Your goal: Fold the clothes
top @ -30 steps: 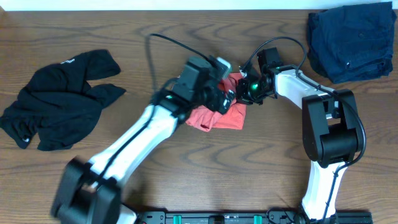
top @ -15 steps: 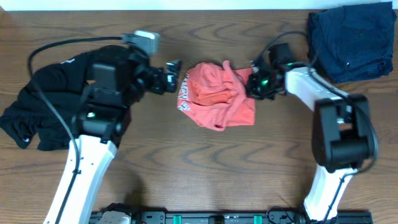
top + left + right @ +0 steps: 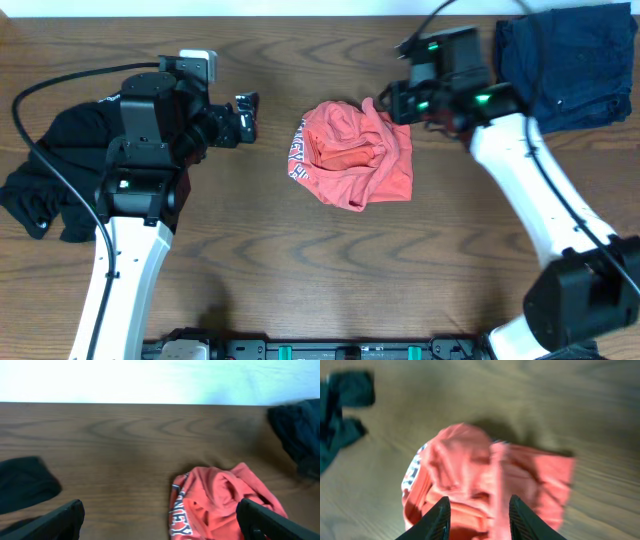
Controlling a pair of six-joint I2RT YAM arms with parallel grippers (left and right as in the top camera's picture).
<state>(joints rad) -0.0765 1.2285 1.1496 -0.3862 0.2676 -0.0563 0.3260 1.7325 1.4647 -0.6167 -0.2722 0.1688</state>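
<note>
A crumpled coral-red shirt (image 3: 352,158) with white lettering lies at the table's middle. It also shows in the left wrist view (image 3: 220,505) and the right wrist view (image 3: 485,475). My left gripper (image 3: 244,117) is open and empty, with the shirt to its right; its fingers (image 3: 160,522) are spread wide. My right gripper (image 3: 399,101) hovers above the shirt's upper right corner, open and empty (image 3: 479,519). A black garment (image 3: 75,175) lies in a heap at the far left. A dark navy garment (image 3: 565,65) lies at the back right corner.
The wooden table (image 3: 330,280) has bare room in front of the shirt. The black garment shows at the left wrist view's left edge (image 3: 22,485) and the navy one at its right edge (image 3: 300,430). A black rail (image 3: 350,350) runs along the front edge.
Both grippers were at the shirt a second ago. The left arm has swung away to the left. The right gripper has come off the shirt's right edge and risen. The shirt now lies loose.
</note>
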